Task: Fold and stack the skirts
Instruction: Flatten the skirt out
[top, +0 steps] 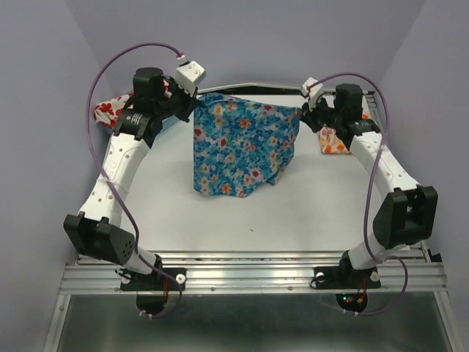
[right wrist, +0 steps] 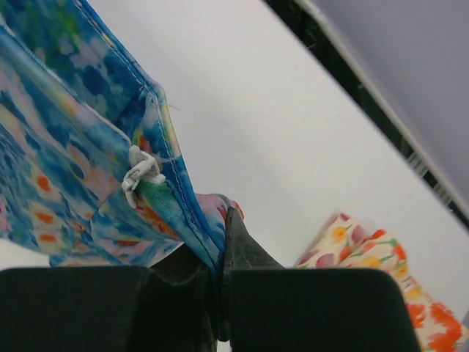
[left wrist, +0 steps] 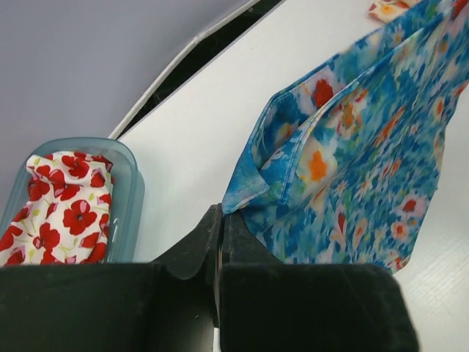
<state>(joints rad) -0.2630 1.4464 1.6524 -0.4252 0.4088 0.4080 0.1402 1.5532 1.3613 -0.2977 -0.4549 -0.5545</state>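
Observation:
The blue floral skirt (top: 242, 147) hangs spread between my two grippers above the table's far middle, its lower edge resting on the table. My left gripper (top: 193, 110) is shut on its left top corner (left wrist: 242, 192). My right gripper (top: 303, 111) is shut on its right top corner (right wrist: 209, 235). The white skirt with red poppies (left wrist: 62, 209) lies in the teal tub (left wrist: 130, 194) at the far left. The orange-yellow skirt (top: 333, 143) lies at the far right, also in the right wrist view (right wrist: 381, 271).
The teal tub is mostly hidden behind my left arm in the top view, with poppy cloth showing (top: 110, 110). A metal rail (top: 253, 275) runs along the near edge. The table's back edge (left wrist: 183, 62) is close behind the skirt.

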